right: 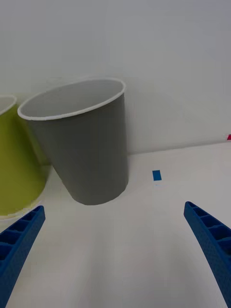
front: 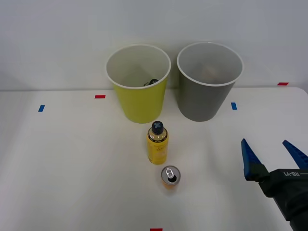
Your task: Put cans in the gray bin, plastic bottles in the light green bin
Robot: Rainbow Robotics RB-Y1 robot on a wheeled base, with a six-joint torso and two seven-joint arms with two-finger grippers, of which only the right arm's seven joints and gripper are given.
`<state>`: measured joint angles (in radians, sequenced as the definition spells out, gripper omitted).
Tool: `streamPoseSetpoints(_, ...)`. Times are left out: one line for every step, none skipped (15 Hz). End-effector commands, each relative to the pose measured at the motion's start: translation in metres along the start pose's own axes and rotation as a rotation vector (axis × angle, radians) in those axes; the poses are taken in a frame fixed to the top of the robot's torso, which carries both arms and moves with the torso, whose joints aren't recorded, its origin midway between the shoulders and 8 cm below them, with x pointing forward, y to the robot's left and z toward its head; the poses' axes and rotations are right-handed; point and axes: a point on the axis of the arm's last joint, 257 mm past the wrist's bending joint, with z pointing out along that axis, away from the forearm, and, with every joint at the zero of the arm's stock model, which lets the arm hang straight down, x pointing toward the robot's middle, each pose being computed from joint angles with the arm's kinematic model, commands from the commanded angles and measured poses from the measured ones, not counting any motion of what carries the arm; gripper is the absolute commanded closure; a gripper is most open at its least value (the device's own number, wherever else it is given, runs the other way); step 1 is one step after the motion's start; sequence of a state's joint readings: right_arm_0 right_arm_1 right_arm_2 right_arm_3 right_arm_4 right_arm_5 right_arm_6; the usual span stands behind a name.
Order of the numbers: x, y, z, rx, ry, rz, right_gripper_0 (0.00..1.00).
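The small orange can (front: 170, 176) stands upright on the white table, its silver pull-tab top facing up. Just behind it stands a yellow plastic bottle (front: 157, 142) with a dark cap. The light green bin (front: 139, 101) is at the back, and a dark cap peeks out from inside it. To its right is the gray bin (front: 204, 98) (right: 91, 154). My right gripper (front: 273, 154) (right: 115, 250) hovers open and empty at the right of the table, well to the right of the can and in front of the gray bin. The light green bin (right: 17, 163) also shows in the wrist view beside the gray one.
Small blue tape marks (front: 234, 106) (right: 156, 175) and red tape marks (front: 100, 96) dot the white table (front: 72, 163). A pale wall rises right behind the bins. The table's right edge lies close to my arm.
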<state>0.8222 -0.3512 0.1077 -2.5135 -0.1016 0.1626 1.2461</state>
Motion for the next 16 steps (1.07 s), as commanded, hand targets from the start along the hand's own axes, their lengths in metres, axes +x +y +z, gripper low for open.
streamPoseSetpoints(0.013,-0.008,-0.013,0.025,0.033,0.009,0.00)
streamPoseSetpoints(0.018,-0.009,-0.018,0.032,0.044,0.014,0.00)
streamPoseSetpoints(0.023,-0.012,-0.023,0.044,0.057,0.017,0.00)
streamPoseSetpoints(0.028,-0.015,-0.028,0.057,0.068,0.017,0.00)
streamPoseSetpoints(0.031,-0.018,-0.032,0.068,0.077,0.015,0.00)
streamPoseSetpoints(0.035,-0.022,-0.037,0.083,0.086,0.014,0.00)
streamPoseSetpoints(0.038,-0.024,-0.040,0.096,0.094,0.012,0.00)
streamPoseSetpoints(0.042,-0.027,-0.045,0.111,0.107,0.010,0.00)
streamPoseSetpoints(0.047,-0.030,-0.050,0.128,0.120,0.013,0.00)
streamPoseSetpoints(0.049,-0.031,-0.053,0.140,0.127,0.014,0.00)
streamPoseSetpoints(0.053,-0.032,-0.056,0.150,0.135,0.017,0.00)
streamPoseSetpoints(0.057,-0.031,-0.059,0.157,0.145,0.026,0.00)
streamPoseSetpoints(0.060,-0.030,-0.062,0.163,0.152,0.038,0.00)
streamPoseSetpoints(0.062,-0.029,-0.065,0.167,0.153,0.048,0.00)
streamPoseSetpoints(0.061,-0.026,-0.067,0.157,0.102,0.073,0.00)
streamPoseSetpoints(0.064,-0.026,-0.069,0.146,0.054,0.091,0.00)
